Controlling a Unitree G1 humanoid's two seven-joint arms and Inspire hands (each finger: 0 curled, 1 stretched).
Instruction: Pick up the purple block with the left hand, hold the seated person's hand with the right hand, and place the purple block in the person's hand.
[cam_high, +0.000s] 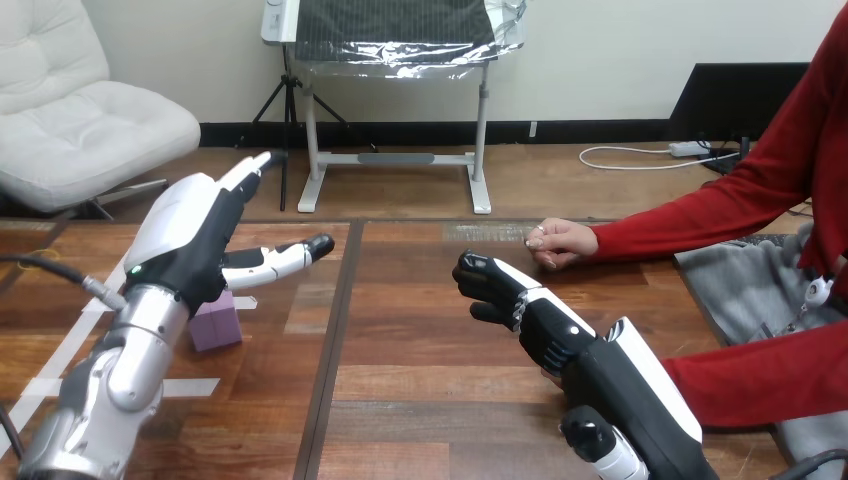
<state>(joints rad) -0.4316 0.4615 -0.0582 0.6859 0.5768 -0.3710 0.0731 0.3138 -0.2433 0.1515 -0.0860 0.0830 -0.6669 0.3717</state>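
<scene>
A purple block (215, 323) sits on the table at the left, partly hidden behind my left wrist. My left hand (205, 232) hovers above and just behind it, open, fingers stretched forward and thumb pointing right. My right hand (560, 335) hovers well above the table's middle right, open, its fingers reaching toward the person's hand (560, 241). That hand rests on the table near the far edge, loosely curled, a short gap beyond my fingertips, with a red sleeve behind it.
White tape strips (60, 378) mark the table at the left. A dark seam (335, 340) runs down the table's middle. The person's other red-sleeved arm (760, 375) lies along the right edge beside grey cloth (745, 285).
</scene>
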